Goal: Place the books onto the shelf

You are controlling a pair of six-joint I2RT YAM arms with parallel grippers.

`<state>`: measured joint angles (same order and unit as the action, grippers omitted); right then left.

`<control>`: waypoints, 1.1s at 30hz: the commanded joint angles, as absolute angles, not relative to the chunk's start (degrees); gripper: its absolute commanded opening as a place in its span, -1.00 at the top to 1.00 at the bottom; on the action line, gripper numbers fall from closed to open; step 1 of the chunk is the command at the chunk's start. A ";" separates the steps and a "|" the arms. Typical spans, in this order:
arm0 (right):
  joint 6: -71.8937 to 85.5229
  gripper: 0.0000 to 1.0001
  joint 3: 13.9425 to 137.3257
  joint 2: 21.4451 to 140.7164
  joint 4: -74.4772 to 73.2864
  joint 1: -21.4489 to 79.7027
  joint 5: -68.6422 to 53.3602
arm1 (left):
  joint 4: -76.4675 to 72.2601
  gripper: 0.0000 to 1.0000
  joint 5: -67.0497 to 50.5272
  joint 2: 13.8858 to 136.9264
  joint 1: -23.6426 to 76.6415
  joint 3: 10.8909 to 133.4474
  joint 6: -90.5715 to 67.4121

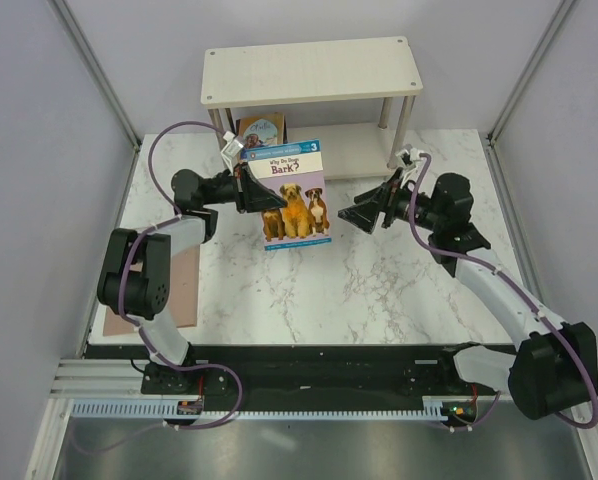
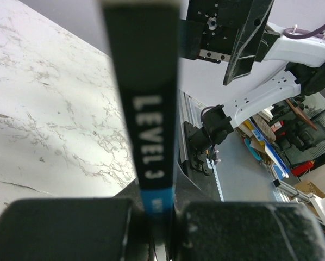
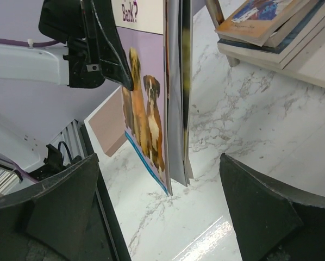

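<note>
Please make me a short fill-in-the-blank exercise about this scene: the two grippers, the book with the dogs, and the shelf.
1. The left gripper holds up a book whose cover shows ___ dogs.
2. The right gripper is beside that book, and its jaws stand ___.
3. Other books lie on the ___ tier of the shelf.

Missing words: three; open; lower
</note>
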<state>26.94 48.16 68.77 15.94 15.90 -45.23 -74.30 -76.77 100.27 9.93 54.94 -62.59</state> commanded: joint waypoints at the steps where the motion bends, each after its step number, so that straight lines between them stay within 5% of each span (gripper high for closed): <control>1: 25.58 -0.96 47.29 69.69 16.44 16.17 -47.02 | -95.27 0.96 -76.73 100.11 10.28 57.30 -64.95; 25: 29.44 -0.96 40.26 79.36 32.24 21.27 -48.34 | -95.27 0.96 -75.76 97.82 13.71 58.09 -67.76; 31: 41.09 -0.91 37.71 84.01 54.35 21.18 -49.66 | -95.27 0.96 -76.20 98.96 14.15 58.18 -68.29; 33: 44.45 -0.74 37.88 85.86 59.04 21.27 -50.44 | -95.27 0.96 -76.20 99.84 14.33 58.10 -68.38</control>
